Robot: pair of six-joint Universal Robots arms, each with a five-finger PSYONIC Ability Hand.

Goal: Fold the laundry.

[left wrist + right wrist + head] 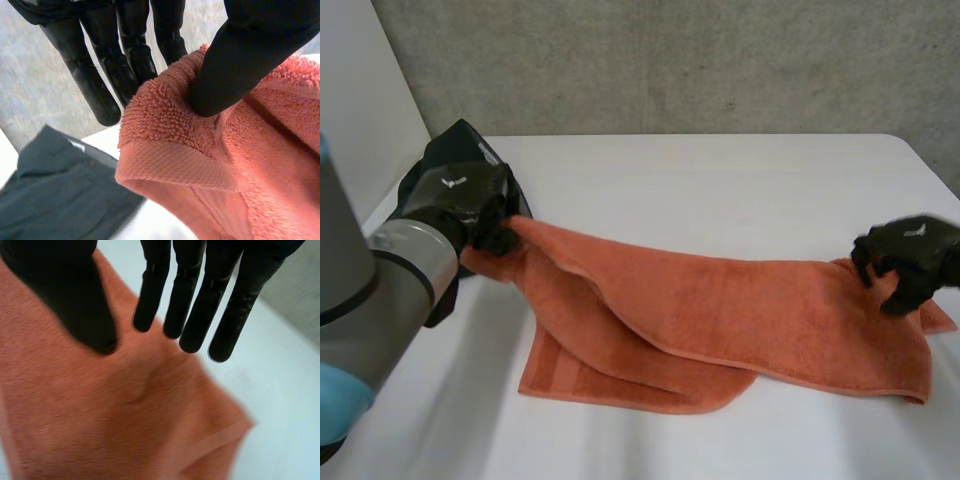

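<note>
A: Both hands gripping the towel [720, 300]?
B: No: left hand [470, 200] pinches one corner, lifted, probably to tension it; right hand [910, 250] splayed at opposite corner. Rest lies on table [720, 170].

Left robot hand [462, 196] raised, thumb pinching towel [740, 300]; right robot hand [910, 252] fingers straight, spread.

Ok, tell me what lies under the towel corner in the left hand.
A dark garment lies on the white table below the orange towel corner pinched by the left hand. The hand and towel cover part of it.
</note>
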